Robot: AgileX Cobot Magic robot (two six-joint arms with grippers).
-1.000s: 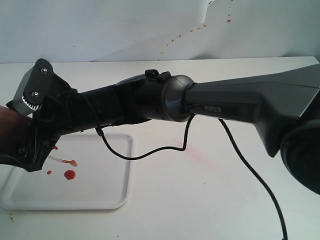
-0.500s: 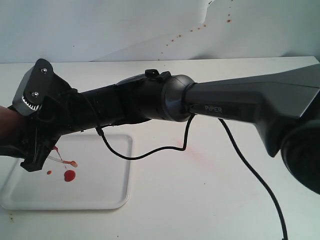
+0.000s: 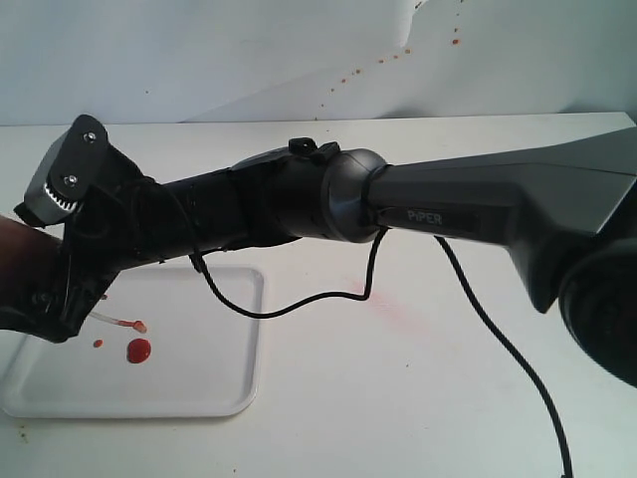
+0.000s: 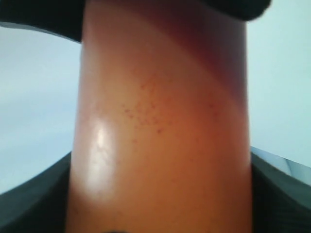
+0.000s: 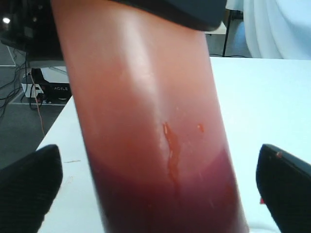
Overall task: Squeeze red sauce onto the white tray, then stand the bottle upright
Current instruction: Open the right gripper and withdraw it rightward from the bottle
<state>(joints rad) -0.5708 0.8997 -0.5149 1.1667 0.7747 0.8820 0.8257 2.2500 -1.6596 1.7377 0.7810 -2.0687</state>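
Gripping the one bottle [image 4: 160, 145] in our left jaws, we are pressing its two sides, and it is filling the whole space between them. Our right jaws are standing wide around that same bottle, one finger [image 5: 29, 189] on each side and neither touching it. Below the right jaws, one white tray [image 3: 199, 398] is lying on the tabletop [image 3: 418, 398], carrying one round blob of red sauce [image 3: 138, 350] and one small drop [image 3: 98, 344] just beside it.
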